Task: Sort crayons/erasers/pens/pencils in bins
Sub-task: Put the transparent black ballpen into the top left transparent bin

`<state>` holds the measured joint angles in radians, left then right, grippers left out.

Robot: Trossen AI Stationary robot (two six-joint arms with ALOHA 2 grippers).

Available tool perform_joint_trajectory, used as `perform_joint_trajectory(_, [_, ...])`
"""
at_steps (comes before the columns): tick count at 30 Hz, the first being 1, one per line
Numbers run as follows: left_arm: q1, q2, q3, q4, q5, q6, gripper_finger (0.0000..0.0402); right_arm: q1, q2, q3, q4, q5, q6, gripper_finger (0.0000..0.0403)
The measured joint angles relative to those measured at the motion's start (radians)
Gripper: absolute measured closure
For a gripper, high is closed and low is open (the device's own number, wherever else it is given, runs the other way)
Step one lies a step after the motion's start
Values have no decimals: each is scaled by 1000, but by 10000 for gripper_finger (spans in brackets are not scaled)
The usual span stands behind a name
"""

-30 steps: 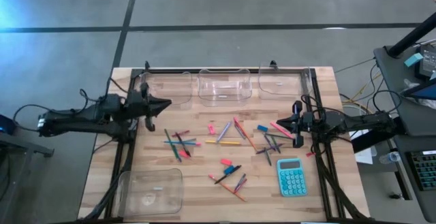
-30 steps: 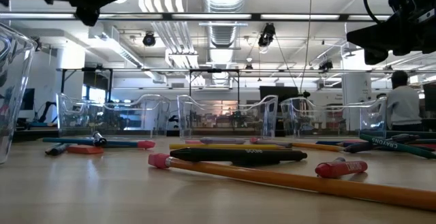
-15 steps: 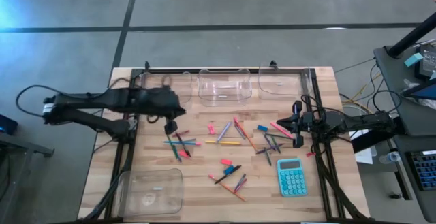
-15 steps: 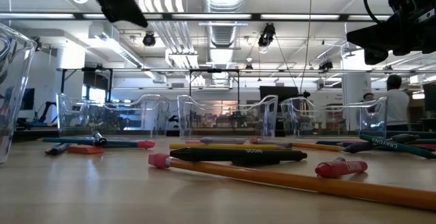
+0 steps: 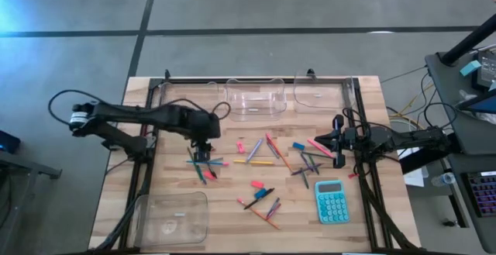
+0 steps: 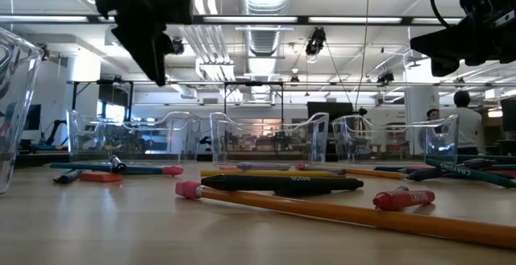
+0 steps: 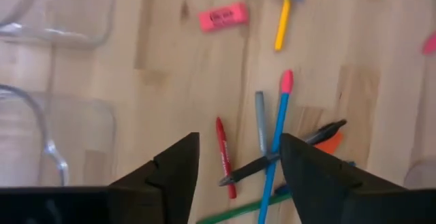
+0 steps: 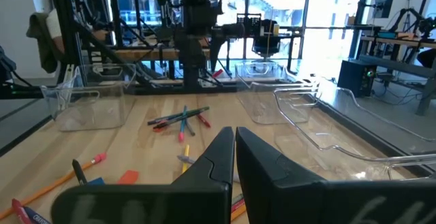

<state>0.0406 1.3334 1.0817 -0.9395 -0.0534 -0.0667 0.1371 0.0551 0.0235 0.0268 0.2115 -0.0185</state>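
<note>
Reaching out over the left part of the desk (image 5: 116, 208), the left claw (image 5: 203, 148) hangs above a small heap of crossed sticks, and its two dark fingers (image 7: 174, 176) stand wide apart with nothing between them. Under it, in the left wrist view, lie a red crayon (image 7: 225, 157), a grey stick (image 7: 260, 120), a blue pencil (image 7: 279, 132) with a pink end and a black pen (image 7: 289, 152) that crosses the others; a pink eraser (image 7: 223, 17) and a yellow pencil (image 7: 283, 21) lie a little apart from this heap. The claw touches none of them. The right claw (image 5: 335, 140) waits at the right side of the desk, near the right rail, with its fingers pressed together and holding nothing. Three clear bins stand in a row along the far edge: the left bin (image 5: 190, 100) is partly hidden under the left arm, the middle bin (image 5: 254, 100) and the right bin (image 5: 319, 91) are beside it, and I see nothing inside them. A fourth bin (image 5: 172, 216) stands at the near left corner. More pencils, pens, crayons and erasers lie scattered on the middle of the desk, and a teal calculator (image 5: 331, 201) lies near the right side, close to the front.
</note>
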Motion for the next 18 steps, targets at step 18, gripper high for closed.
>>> perform_joint_trajectory(18, [-65, 112, -48, 29, 3, 46, 213, 0, 0, 0, 0, 0, 0, 394])
